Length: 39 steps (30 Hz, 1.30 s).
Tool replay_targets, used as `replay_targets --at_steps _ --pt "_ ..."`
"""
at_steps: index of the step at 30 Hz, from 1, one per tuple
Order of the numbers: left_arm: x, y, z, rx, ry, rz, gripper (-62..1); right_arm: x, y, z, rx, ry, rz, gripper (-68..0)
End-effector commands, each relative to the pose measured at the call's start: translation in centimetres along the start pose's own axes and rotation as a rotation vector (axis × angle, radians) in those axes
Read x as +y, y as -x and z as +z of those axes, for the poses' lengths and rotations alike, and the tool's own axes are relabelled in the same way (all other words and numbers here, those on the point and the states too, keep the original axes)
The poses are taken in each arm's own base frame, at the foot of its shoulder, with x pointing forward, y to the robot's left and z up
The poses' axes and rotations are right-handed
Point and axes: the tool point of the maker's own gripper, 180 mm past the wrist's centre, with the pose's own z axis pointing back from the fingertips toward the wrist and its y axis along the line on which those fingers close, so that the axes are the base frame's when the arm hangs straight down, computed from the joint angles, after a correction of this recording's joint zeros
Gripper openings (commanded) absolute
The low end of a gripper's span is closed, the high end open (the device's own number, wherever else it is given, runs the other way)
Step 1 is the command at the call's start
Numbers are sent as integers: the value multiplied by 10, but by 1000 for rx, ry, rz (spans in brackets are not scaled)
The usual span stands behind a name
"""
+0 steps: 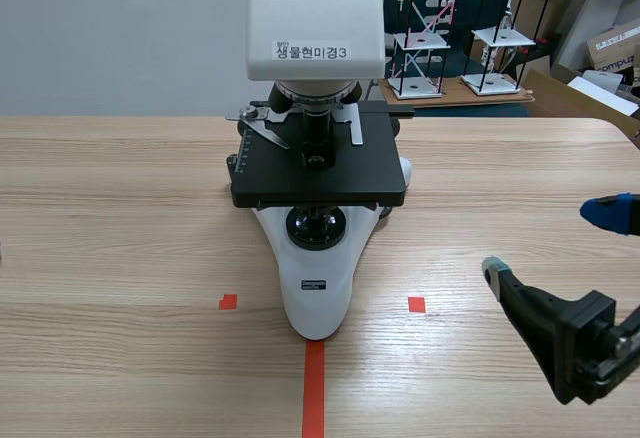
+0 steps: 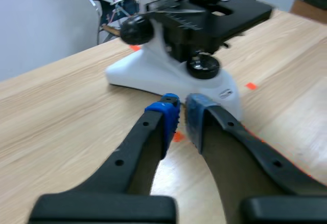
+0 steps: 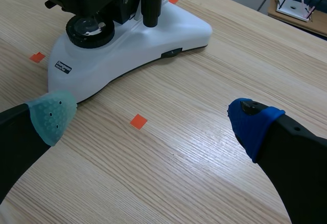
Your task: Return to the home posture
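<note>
A white and black microscope [image 1: 318,168] stands at the middle of the wooden table [image 1: 120,218]. My right gripper [image 1: 553,241] hovers low to its right, open, with nothing between its fingers. In the right wrist view the gripper [image 3: 152,119] is spread wide over bare wood, and the microscope's white base [image 3: 127,45] lies just ahead of the grey-green pad [image 3: 51,114]. In the left wrist view my left gripper [image 2: 181,114] is shut on nothing, its blue pads nearly touching and pointing at the microscope [image 2: 179,55] ahead. The left arm does not show in the scene view.
Orange-red tape marks [image 1: 313,388] lie on the table in front of the microscope. White model shelf frames [image 1: 425,28] and cardboard boxes [image 1: 615,43] stand beyond the table's far edge. The table's right corner [image 1: 620,128] is near my right arm.
</note>
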Motion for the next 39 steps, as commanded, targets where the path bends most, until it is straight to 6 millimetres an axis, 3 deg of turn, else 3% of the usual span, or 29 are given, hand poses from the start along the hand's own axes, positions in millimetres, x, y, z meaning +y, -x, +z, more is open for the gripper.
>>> replay_targets --at_steps 1,5,10,22,39 --pt "-9 -14 -2 -58 11 2 -426 -2 -9 0 -30 6 9 4" --pt "-24 -21 4 -95 3 32 -255 -2 -9 0 -30 6 9 4" --pt "-16 -26 13 -131 -104 8 -72 -2 -9 0 -30 6 9 4" --pt "-18 -21 25 -125 -188 28 -49 -2 -9 0 -30 6 9 4" --pt "-20 -19 25 -116 -197 25 -50 -2 -9 0 -30 6 9 4"
